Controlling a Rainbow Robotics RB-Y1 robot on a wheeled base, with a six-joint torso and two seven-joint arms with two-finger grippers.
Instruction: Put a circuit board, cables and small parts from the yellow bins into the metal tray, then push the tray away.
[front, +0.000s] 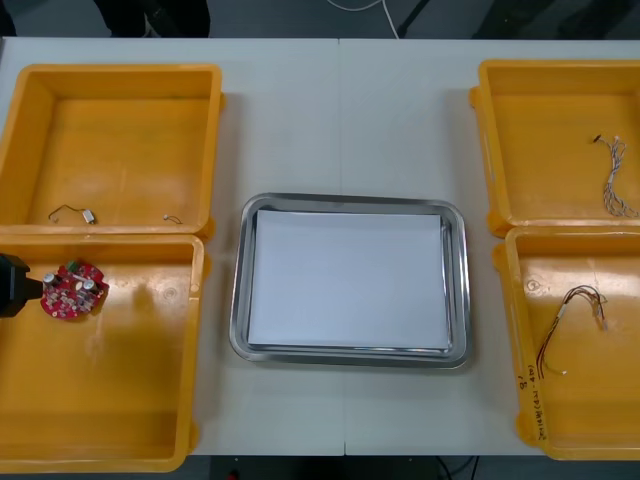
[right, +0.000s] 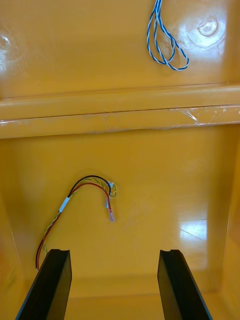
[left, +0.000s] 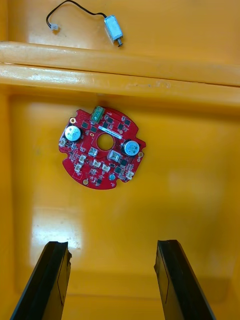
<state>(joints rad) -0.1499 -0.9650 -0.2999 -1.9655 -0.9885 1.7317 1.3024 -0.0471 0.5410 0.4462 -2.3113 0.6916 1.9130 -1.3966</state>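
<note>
Circuit board (left: 102, 148) beyond parted left jaws

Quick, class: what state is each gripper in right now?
Left gripper: open, empty, by the board.
Right gripper: open, empty, by the red and yellow cable.

A short line of dark handwriting is running along the inner rim of the near right yellow bin (front: 512, 340), at about four o'clock from the metal tray (front: 350, 357). Its characters are showing too small to make out. No legible marking is showing on the round red circuit board (left: 95, 150).
</note>
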